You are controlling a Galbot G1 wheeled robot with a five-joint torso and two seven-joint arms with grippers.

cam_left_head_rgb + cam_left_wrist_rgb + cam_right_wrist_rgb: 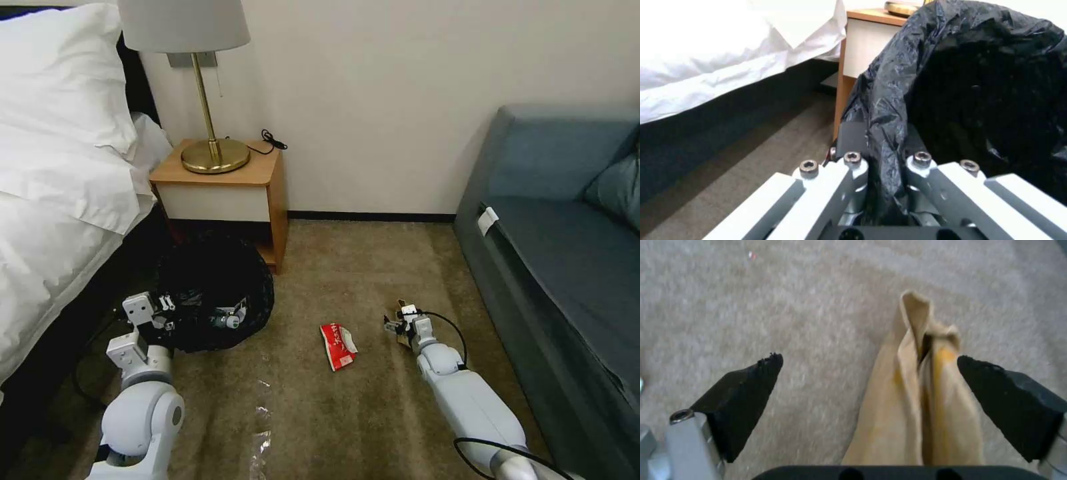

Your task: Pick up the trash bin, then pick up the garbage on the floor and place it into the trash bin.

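— What is the left arm doing over by the bed?

— The left gripper (882, 173) is pinching the crinkled black bag at the rim of the small round trash bin (217, 287), its jaws closed narrow on that fold of plastic. The bin is hanging off the floor between the white bedding (60, 187) and the wooden nightstand (223, 190), just in front of the nightstand's open shelf. Something small with a green label is lying inside the bin, though I cannot tell exactly what it is.

— And the right one?

— The right gripper (400, 323) is hanging low over the tan carpet (347, 267), near the blue-grey sofa (560, 227). Its 2 black fingertips (751, 390) are standing wide apart, and a crumpled brown paper wrapper (916, 406) is lying between them, closer to one pad than the other. I cannot tell whether that pad is touching it.

— Anything else on the floor?

— 1 small red packet (338, 345) with white print is lying flat on the carpet, between the bin and the right gripper, well apart from both. A gold lamp (213, 150) is standing on the nightstand.
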